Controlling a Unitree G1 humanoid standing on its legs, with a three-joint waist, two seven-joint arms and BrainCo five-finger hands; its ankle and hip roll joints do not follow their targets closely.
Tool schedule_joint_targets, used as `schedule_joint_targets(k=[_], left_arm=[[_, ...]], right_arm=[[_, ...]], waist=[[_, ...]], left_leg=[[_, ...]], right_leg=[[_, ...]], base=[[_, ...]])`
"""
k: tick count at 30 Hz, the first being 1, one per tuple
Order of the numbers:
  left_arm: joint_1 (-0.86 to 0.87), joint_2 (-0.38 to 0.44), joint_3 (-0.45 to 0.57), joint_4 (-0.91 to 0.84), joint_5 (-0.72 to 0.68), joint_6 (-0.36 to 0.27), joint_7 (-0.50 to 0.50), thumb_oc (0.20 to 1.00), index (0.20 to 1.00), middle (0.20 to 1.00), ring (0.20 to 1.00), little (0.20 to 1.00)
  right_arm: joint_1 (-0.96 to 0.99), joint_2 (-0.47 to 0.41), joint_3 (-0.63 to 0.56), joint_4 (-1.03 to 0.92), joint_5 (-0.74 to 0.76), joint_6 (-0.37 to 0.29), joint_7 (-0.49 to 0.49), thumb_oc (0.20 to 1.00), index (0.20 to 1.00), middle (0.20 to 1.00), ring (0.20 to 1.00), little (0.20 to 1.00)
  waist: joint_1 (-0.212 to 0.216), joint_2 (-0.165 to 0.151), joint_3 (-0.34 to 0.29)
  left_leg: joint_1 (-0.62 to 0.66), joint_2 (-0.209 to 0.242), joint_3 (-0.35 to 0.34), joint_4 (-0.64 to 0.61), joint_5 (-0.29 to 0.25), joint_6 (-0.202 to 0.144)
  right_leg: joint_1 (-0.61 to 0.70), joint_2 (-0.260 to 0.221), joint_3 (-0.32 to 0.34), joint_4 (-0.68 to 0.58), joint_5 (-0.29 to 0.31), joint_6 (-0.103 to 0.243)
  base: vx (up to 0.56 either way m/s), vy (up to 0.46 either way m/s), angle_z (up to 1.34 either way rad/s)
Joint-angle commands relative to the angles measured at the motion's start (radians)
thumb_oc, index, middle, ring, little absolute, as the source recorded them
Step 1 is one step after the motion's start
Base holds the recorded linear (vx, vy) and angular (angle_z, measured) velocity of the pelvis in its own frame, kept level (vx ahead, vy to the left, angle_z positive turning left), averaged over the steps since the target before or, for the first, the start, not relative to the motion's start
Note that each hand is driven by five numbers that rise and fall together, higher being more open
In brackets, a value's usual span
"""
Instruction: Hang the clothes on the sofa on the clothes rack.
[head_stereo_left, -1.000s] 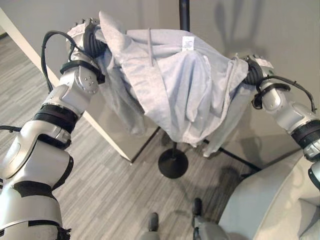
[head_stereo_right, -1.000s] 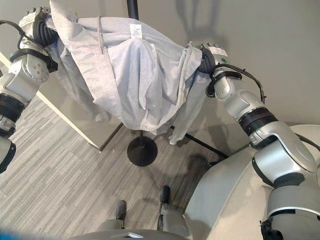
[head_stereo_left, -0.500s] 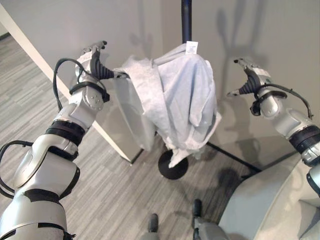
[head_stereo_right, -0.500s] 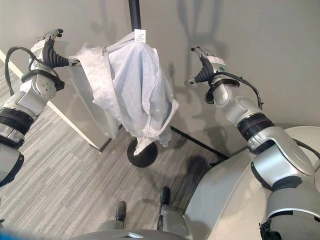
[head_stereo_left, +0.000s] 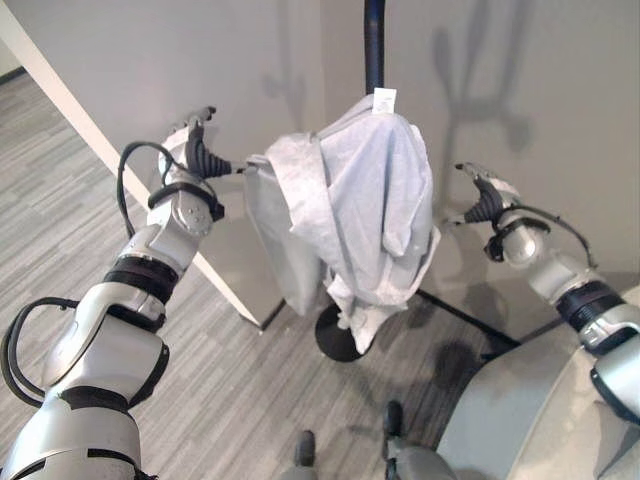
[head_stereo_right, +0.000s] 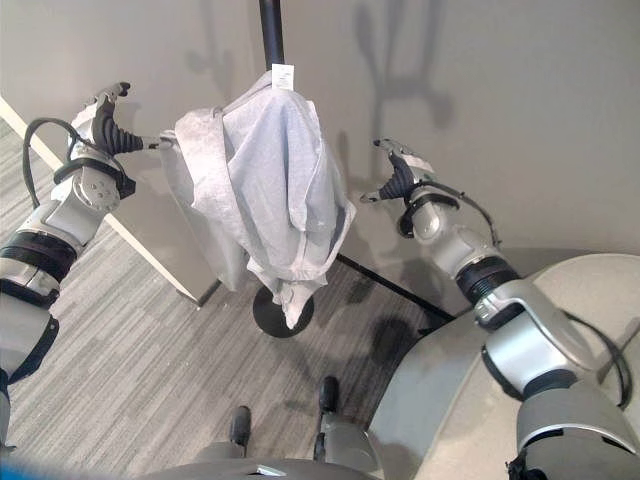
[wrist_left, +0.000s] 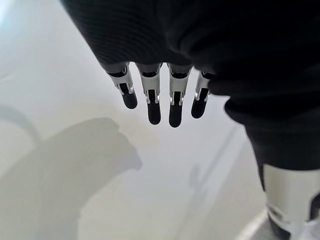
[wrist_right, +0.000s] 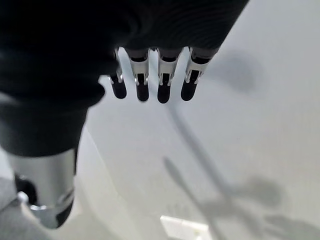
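One garment (head_stereo_left: 365, 190), one rack (head_stereo_left: 374, 40)

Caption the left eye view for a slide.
Grey garment draped on the clothes rack, both hands open beside it.

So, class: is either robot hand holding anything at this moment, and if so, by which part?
Nothing is held. The left hand and right hand are open beside the grey garment draped on the rack pole.
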Motion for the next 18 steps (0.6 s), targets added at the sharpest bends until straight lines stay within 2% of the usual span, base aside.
schedule_joint_targets(k=[1,2,7,8,9,10,13,15,18], left_arm=[[-0.001,-0.005,0.052,-0.006,0.018,-0.030,0.037,1.000,1.000,1.000,1.000,1.000],[0.107,-0.023,0.130,-0.057,0.003,-0.033,0.052,1.000,1.000,1.000,1.000,1.000],[0.503,-0.111,0.353,-0.273,0.009,-0.059,0.041,1.000,1.000,1.000,1.000,1.000],[0.584,-0.144,0.394,-0.297,0.002,-0.060,0.035,1.000,1.000,1.000,1.000,1.000],[0.591,-0.145,0.395,-0.301,0.003,-0.059,0.035,1.000,1.000,1.000,1.000,1.000],[0.713,-0.204,0.458,-0.332,-0.014,-0.062,0.013,1.000,1.000,1.000,1.000,1.000],[0.803,-0.246,0.486,-0.352,-0.018,-0.060,-0.010,1.000,1.000,1.000,1.000,1.000],[0.921,-0.286,0.524,-0.344,-0.023,-0.059,-0.047,1.000,1.000,1.000,1.000,1.000],[0.946,-0.302,0.525,-0.314,-0.037,-0.061,-0.066,1.000,1.000,1.000,1.000,1.000]], right_arm=[[0.016,-0.027,-0.074,-0.034,0.011,-0.027,-0.059,1.000,1.000,1.000,1.000,1.000],[0.111,0.002,-0.153,-0.079,0.030,-0.035,-0.070,1.000,1.000,1.000,1.000,1.000],[0.446,0.068,-0.367,-0.208,0.044,-0.055,-0.057,1.000,1.000,1.000,1.000,1.000],[0.516,0.090,-0.400,-0.221,0.047,-0.058,-0.045,1.000,1.000,1.000,1.000,1.000],[0.521,0.089,-0.400,-0.225,0.046,-0.057,-0.045,1.000,1.000,1.000,1.000,1.000],[0.616,0.106,-0.451,-0.231,0.028,-0.049,-0.032,1.000,1.000,1.000,1.000,1.000],[0.680,0.130,-0.487,-0.229,0.025,-0.043,-0.018,1.000,1.000,1.000,1.000,1.000],[0.770,0.158,-0.536,-0.228,0.027,-0.038,0.003,1.000,1.000,1.000,1.000,1.000],[0.782,0.168,-0.538,-0.206,0.033,-0.040,0.004,1.000,1.000,1.000,1.000,1.000]], waist=[[0.036,0.034,0.010],[0.035,0.035,0.007],[0.035,0.036,0.006],[0.035,0.037,0.004],[0.034,0.037,0.002],[0.034,0.038,0.001],[0.034,0.039,0.000],[0.032,0.043,-0.005],[0.033,0.046,-0.008]], left_leg=[[-0.018,0.015,0.020,-0.018,0.006,-0.018],[-0.013,0.015,0.021,-0.018,0.002,-0.016],[0.006,0.014,0.027,-0.018,-0.015,-0.010],[0.012,0.014,0.028,-0.018,-0.018,-0.008],[0.013,0.014,0.028,-0.018,-0.019,-0.008],[0.023,0.015,0.030,-0.018,-0.024,-0.007],[0.031,0.015,0.033,-0.018,-0.028,-0.004],[0.038,0.014,0.037,-0.018,-0.032,-0.001],[0.041,0.014,0.038,-0.018,-0.033,0.001]], right_leg=[[0.089,-0.074,-0.009,0.012,-0.148,0.164],[0.094,-0.075,-0.010,0.012,-0.149,0.162],[0.114,-0.079,-0.015,0.012,-0.161,0.156],[0.120,-0.080,-0.017,0.012,-0.163,0.155],[0.121,-0.080,-0.018,0.012,-0.164,0.155],[0.129,-0.081,-0.020,0.012,-0.168,0.153],[0.137,-0.083,-0.021,0.012,-0.170,0.152],[0.144,-0.085,-0.023,0.012,-0.174,0.151],[0.147,-0.086,-0.021,0.012,-0.175,0.150]], base=[[0.04,0.004,-0.03],[0.05,0.004,-0.02],[0.07,0.007,0.01],[0.06,0.012,0.05],[0.08,0.007,0.01],[0.07,0.005,-0.01],[0.06,0.010,0.02],[0.06,0.016,0.05],[0.01,0.007,0.01]])
